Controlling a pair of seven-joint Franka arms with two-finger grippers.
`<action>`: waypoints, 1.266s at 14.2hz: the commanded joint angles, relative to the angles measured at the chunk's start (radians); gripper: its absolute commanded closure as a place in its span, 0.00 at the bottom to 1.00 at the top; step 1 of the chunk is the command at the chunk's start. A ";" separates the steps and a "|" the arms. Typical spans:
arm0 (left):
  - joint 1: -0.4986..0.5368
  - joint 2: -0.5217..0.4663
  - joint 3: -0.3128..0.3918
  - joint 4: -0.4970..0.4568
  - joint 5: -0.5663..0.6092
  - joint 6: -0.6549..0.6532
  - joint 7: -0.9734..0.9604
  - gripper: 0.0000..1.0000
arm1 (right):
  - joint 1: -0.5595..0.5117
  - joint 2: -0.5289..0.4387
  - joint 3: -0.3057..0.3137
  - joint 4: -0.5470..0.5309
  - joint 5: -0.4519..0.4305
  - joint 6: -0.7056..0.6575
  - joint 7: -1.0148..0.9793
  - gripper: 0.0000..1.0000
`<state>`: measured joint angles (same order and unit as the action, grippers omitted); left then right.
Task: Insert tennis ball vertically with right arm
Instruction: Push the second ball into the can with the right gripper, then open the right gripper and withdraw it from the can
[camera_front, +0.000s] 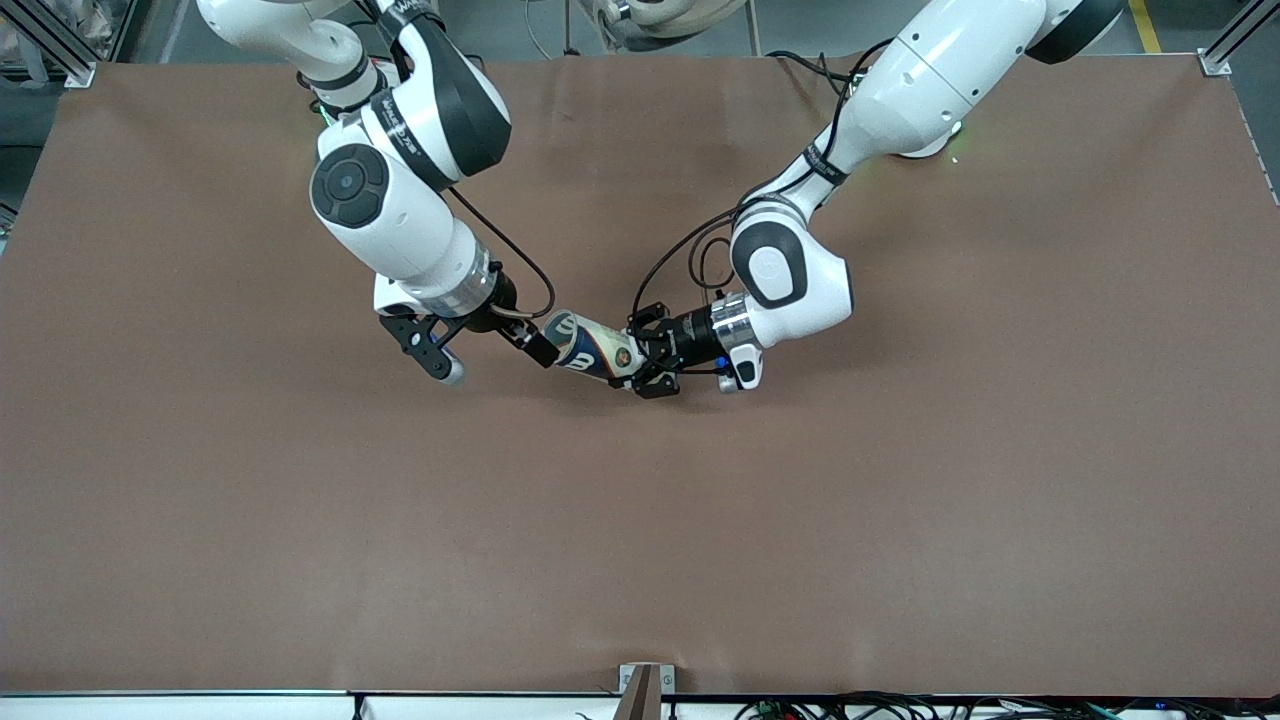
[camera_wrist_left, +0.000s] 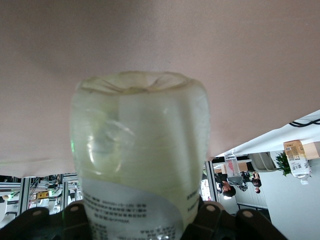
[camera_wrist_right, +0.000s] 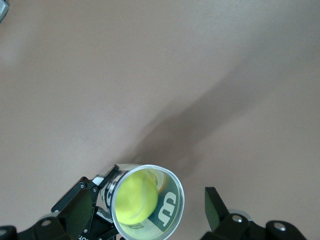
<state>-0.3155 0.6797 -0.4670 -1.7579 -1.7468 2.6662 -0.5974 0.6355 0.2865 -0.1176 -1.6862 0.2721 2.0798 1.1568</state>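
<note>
The brown table (camera_front: 300, 520) spreads wide under me, and my two arms reach in from their bases to meet over its middle. My left arm (camera_front: 900, 90) comes down from its end and bends at the elbow so that my left gripper (camera_front: 655, 362) lies nearly level, low over the table. In it I hold the tennis ball can (camera_front: 590, 347), a clear plastic tube with a printed label, clamped near its closed end with a finger on either side; the can lies tilted, its open mouth turned toward my right arm's end of the table. My left wrist view is filled by the can's (camera_wrist_left: 140, 160) pale ribbed wall and dimpled base, with my dark fingers (camera_wrist_left: 210, 220) pressed against its labelled part. My right arm (camera_front: 390, 200) hangs over the table beside the can's mouth, and my right gripper (camera_front: 520, 335) sits just at that rim. In my right wrist view one of my right fingers (camera_wrist_right: 217, 210) stands clear beside the rim and grips nothing, so that claw is spread and empty. The tennis ball (camera_wrist_right: 135, 199), yellow-green, sits inside the can (camera_wrist_right: 165, 210), just within the silver-rimmed mouth, seen straight down the opening, with the left gripper's (camera_wrist_right: 80, 210) black fingers showing alongside the tube.
</note>
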 joint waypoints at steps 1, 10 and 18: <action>0.007 0.006 -0.007 0.006 -0.025 -0.031 0.034 0.39 | -0.051 0.000 0.004 0.032 0.004 -0.058 -0.073 0.00; 0.085 0.041 0.001 -0.005 -0.025 -0.285 0.132 0.38 | -0.385 -0.010 0.004 0.046 -0.188 -0.276 -0.771 0.00; 0.168 0.179 0.002 0.043 -0.017 -0.549 0.303 0.40 | -0.489 -0.023 0.004 0.086 -0.363 -0.391 -0.970 0.00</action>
<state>-0.1660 0.8149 -0.4552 -1.7531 -1.7468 2.1766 -0.3271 0.2164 0.2844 -0.1304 -1.6243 -0.0638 1.7388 0.2901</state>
